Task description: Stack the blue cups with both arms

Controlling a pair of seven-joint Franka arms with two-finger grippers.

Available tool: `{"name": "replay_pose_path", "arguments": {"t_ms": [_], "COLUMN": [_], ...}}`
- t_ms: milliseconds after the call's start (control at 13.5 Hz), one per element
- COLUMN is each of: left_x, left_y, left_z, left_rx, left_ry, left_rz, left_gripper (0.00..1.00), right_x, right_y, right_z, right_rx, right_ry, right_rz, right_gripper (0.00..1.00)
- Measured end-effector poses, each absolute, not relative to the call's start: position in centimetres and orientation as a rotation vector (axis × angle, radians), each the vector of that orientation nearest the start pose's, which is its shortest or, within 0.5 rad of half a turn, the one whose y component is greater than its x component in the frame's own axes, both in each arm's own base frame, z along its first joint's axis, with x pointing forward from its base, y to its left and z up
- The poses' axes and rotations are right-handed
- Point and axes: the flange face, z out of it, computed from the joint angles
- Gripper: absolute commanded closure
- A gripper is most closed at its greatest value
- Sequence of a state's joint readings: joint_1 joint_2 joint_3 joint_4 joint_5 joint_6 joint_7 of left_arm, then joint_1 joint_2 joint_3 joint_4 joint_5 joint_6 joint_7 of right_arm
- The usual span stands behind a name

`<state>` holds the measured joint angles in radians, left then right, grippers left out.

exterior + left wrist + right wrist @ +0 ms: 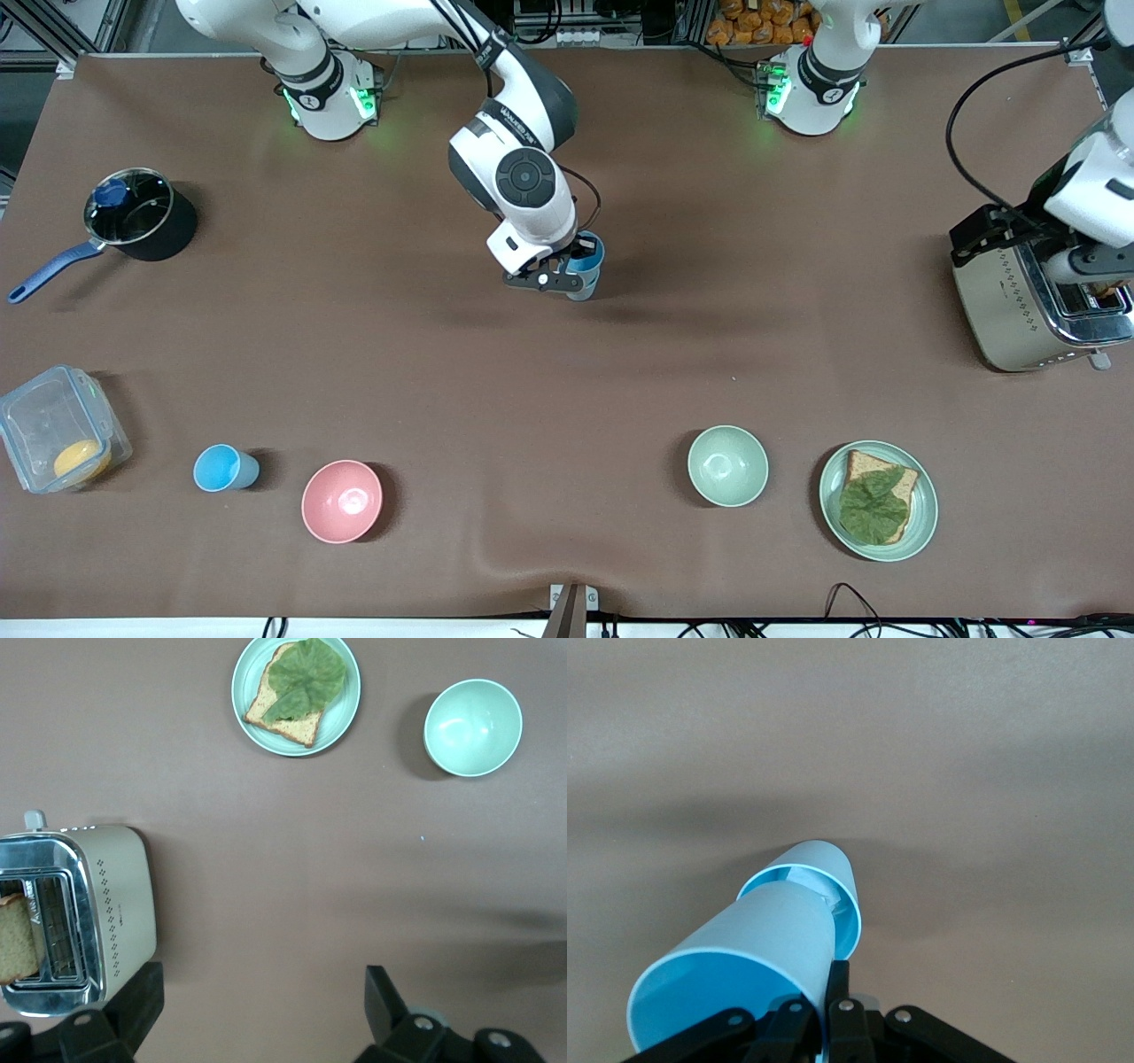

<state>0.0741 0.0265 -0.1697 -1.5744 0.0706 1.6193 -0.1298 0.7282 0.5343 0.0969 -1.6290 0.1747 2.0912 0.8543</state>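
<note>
My right gripper [567, 270] is shut on the rim wall of a light-blue cup [586, 252] over the middle of the table. In the right wrist view the gripper [833, 992] pinches the wall of this cup [753, 939], whose lower end sits inside a second blue cup [828, 859] that looks to stand on the brown table. A third blue cup [224, 468] stands alone near the front camera, toward the right arm's end. My left gripper [257, 1010] is open and empty, held high beside the toaster [80, 912], and the left arm is moving.
A pink bowl [342, 501] stands beside the lone cup. A pale green bowl [727, 465] and a plate with bread and lettuce [877, 501] are toward the left arm's end. There is also a toaster [1036, 301], a black pot [142, 217] and a clear container [58, 439].
</note>
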Motion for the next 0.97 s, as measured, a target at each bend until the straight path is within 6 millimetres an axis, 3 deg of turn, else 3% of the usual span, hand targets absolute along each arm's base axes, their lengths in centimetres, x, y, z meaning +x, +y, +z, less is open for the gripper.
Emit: {"name": "replay_pose_path", "arguments": {"t_ms": [74,149,223,297,520,669,817,966], "left_x": [56.3,56.1,55.9,55.7,55.5,55.5,55.5,55.5], "left_y": [-4.6,-4.7,-4.8,-4.9,-5.2,-5.6,-5.6,-5.6], "left_z": [61.3,61.3,61.4,61.6,61.8,61.8,61.8,61.9], "left_rx": [-3.079,-3.082,-3.085,-3.088,-3.093,-3.117,-3.129,-3.130], "left_ry": [-0.048,-0.047,-0.047,-0.046,-0.037,-0.033,-0.036,-0.037], "left_rz": [-0.023,0.000,0.011,0.015,0.014,0.019,0.021,0.015], "left_gripper": [0.00,0.00,0.00,0.00,0.00,0.00,0.00,0.00], "right_x": [45.8,45.8,45.9,46.0,47.0,48.7,50.8,53.4], "right_y": [49.8,49.8,49.8,49.7,48.8,46.8,42.9,37.1], "right_z": [30.5,30.4,30.4,30.5,31.4,33.8,37.0,40.4], "right_rx": [-3.042,-3.043,-3.045,-3.047,-3.061,-3.083,-3.108,-3.104], "right_ry": [0.204,0.206,0.208,0.211,0.230,0.186,0.065,-0.070], "right_rz": [0.300,0.301,0.299,0.295,0.296,0.285,0.304,0.326], "right_gripper": [1.00,0.70,0.11,0.00,0.00,0.00,0.00,0.00]}}
